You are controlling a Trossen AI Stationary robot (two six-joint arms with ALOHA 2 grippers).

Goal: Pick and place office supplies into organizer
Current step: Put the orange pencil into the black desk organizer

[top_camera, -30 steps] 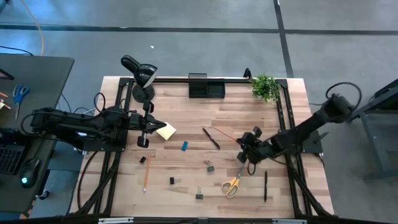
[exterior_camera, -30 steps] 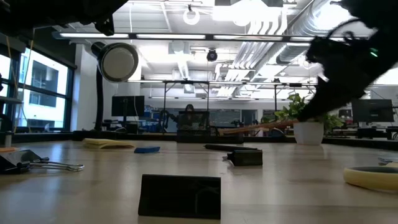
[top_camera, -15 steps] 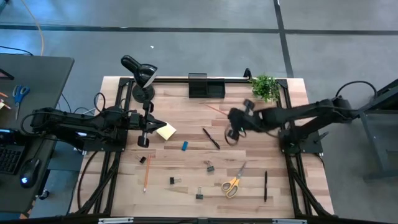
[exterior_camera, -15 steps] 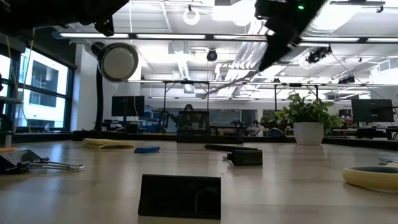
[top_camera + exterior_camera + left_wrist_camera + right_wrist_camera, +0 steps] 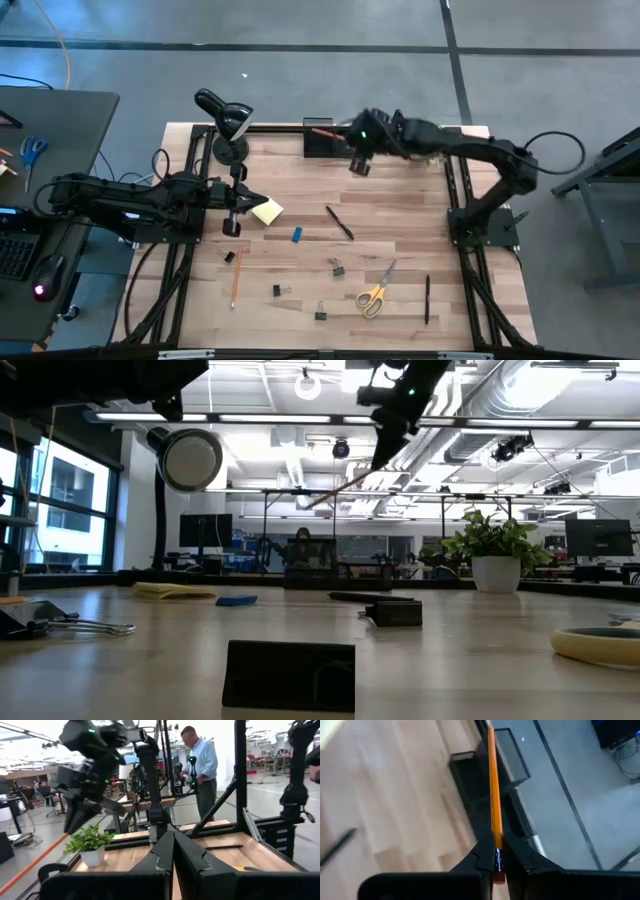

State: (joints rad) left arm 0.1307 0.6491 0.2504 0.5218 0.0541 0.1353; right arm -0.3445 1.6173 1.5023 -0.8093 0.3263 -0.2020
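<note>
Clamped on a long orange pencil (image 5: 493, 795), my right gripper (image 5: 360, 163) hangs over the small black mesh organizer (image 5: 320, 139) at twelve o'clock on the wooden table (image 5: 400, 215). Left gripper (image 5: 231, 226) waits closed and empty at nine o'clock, beside the yellow sticky-note pad (image 5: 267, 211). I judge the job barely begun: whether anything sits inside the organizer I can't tell. Left on the wood: blue eraser (image 5: 296, 235), black pens (image 5: 339, 222), second pencil (image 5: 235, 278), binder clips (image 5: 337, 268), yellow-handled scissors (image 5: 375, 294).
</note>
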